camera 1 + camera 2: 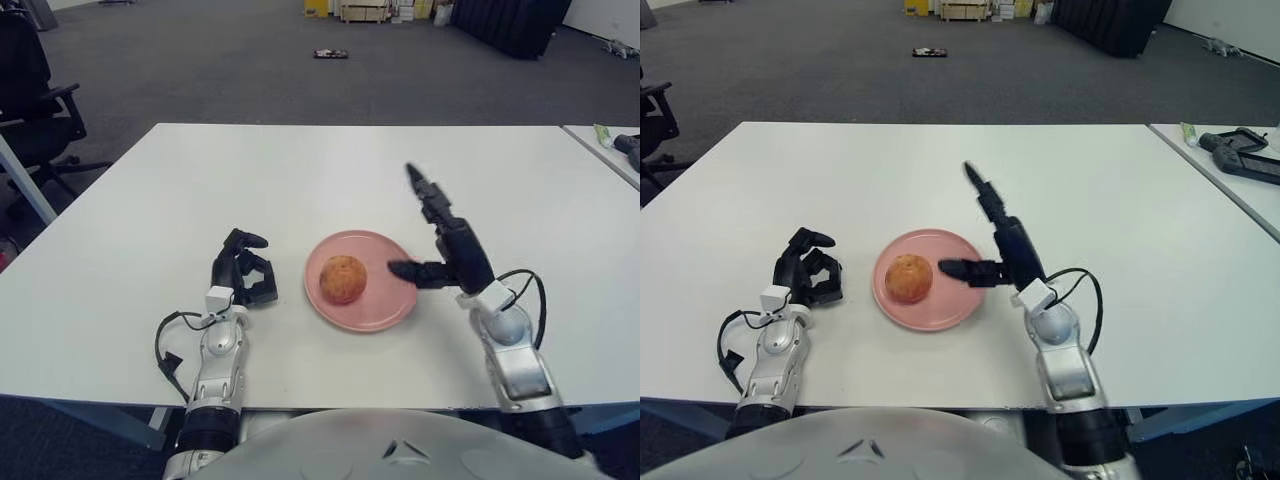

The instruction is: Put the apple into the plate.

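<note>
Using the pink plate (385, 312) as the anchor. Way off to its left, past the edge of the white table (300, 170), there's a black office chair (30, 90) on the grey carpet. Closer in, just left of the plate, is the left hand (243, 270), fingers curled in on themselves with nothing in them, not touching the plate. The apple (343, 278) sits right in the plate, a bit left of centre, with nothing gripping it. At the plate's right edge is the right hand (440, 240), spread wide open: one finger sticks up and away, the thumb pokes in over the rim toward the apple but stays clear of it. Far right of the plate, on a neighbouring table, lies some dark gear (1240, 152) beside a small green item I can't identify.
</note>
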Robot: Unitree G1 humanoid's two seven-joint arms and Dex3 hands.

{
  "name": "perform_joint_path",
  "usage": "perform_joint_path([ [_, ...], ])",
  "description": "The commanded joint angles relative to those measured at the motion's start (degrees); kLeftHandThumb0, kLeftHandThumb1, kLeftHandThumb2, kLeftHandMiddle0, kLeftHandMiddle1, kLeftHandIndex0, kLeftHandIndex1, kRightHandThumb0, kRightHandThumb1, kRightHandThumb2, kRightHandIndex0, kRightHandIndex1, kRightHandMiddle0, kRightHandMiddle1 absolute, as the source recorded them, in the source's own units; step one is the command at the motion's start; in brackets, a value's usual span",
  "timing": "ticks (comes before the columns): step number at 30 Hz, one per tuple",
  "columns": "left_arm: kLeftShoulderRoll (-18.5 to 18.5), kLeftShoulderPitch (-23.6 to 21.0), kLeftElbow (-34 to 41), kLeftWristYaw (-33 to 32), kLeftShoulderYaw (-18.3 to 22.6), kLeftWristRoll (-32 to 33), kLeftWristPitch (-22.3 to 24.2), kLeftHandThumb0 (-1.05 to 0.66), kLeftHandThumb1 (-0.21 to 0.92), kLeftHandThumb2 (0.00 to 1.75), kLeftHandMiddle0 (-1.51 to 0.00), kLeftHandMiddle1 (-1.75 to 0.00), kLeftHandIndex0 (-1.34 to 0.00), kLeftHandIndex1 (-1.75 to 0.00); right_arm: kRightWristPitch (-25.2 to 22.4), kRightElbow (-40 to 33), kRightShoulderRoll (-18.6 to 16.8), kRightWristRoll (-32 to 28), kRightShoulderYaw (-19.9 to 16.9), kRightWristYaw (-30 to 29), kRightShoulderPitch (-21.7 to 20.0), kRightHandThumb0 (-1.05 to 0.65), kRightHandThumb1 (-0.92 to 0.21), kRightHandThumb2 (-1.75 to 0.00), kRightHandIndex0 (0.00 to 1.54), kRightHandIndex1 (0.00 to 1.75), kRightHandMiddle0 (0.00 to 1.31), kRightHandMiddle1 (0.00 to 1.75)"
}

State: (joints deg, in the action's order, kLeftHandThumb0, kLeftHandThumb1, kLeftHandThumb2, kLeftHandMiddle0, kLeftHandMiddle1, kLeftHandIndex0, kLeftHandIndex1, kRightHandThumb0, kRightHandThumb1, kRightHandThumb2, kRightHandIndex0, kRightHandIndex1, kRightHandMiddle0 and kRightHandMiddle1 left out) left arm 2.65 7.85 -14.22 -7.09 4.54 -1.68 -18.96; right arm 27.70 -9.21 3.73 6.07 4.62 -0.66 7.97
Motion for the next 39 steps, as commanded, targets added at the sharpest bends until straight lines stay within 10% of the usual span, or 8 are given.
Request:
perform_joint_path([
  [1, 0.3, 1.4, -1.7, -0.6, -0.1, -0.3, 1.6, -0.01, 0.12, 1.53, -0.74, -1.75, -0.59, -1.66, 5.6, 3.9, -6.3, -4.0, -4.0, -6.6, 0.0, -0.73, -0.71, -0.74, 0.23, 1.16, 0.09, 1.17],
  [5, 0.4, 1.6, -1.2, 0.1, -0.1, 0.5, 1.4, -0.01, 0.12, 1.53, -0.74, -1.75, -0.58, -1.68, 8.9, 6.3, -9.4, -4.2, -7.1, -10.5, 1.7, -0.51, -0.48, -1.09, 0.74, 1.62, 0.44, 1.63],
  [12, 0.3, 1.9, 0.1, 0.7, -0.1, 1.3, 3.3, -0.01, 0.15, 1.51, -0.71, -1.75, -0.56, -1.71, 10.0, 9.0, -12.4, -3.0, -9.2, -14.9, 3.5, -0.51, -0.25, -1.40, 1.14, 1.74, 0.66, 1.74],
  [39, 0.5, 1.4, 0.6, 1.6, 0.1, 2.6, 5.1, -0.01, 0.22, 1.45, -0.66, -1.75, -0.48, -1.74, 7.7, 19.6, -8.9, -11.0, -9.3, -6.5, 5.3, -0.55, -0.17, -1.50, 1.32, 1.75, 0.74, 1.75],
])
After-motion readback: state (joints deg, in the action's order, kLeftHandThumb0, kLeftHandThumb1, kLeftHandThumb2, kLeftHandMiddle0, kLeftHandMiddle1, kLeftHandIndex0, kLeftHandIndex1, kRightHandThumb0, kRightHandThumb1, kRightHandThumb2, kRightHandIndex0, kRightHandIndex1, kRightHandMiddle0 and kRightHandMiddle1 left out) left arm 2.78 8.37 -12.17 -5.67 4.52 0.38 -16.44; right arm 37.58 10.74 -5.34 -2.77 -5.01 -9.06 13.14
